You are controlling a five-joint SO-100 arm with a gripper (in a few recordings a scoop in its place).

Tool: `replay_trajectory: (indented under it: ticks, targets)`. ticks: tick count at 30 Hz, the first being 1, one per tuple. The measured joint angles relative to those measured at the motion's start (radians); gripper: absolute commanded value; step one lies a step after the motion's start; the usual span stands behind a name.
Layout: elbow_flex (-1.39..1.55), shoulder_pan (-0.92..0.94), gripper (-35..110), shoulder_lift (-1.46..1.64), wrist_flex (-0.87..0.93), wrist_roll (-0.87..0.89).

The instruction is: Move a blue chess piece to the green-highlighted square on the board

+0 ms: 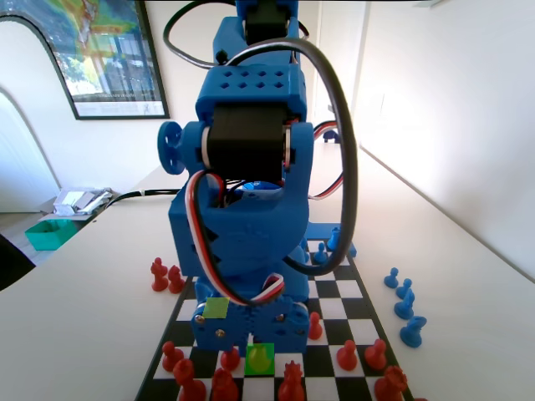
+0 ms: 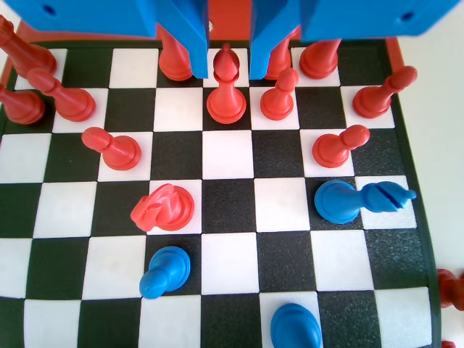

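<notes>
You face white walls in the fixed view, with a black-framed poster (image 1: 104, 54) hanging at upper left. The pale surface (image 1: 75, 284) runs back toward it, with a teal tray (image 1: 50, 234) beyond its left edge. Bright daylight washes the right wall (image 1: 451, 109).

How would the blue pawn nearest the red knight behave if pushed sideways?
The blue pawn looks like rigid plastic, so probably stiff and light. Its wide round base should steady it, yet a push at the head may tip it. Once tipped, it might roll.

No text, label or number can be read anywhere (the framed wall poster (image 1: 100, 54) is too blurred).
</notes>
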Motion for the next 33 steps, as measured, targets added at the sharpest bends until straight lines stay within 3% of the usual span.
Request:
replay_trajectory:
  ticks: [33]
  targets:
    - [0.017, 0.009, 1, -0.020, 0.008, -0.044]
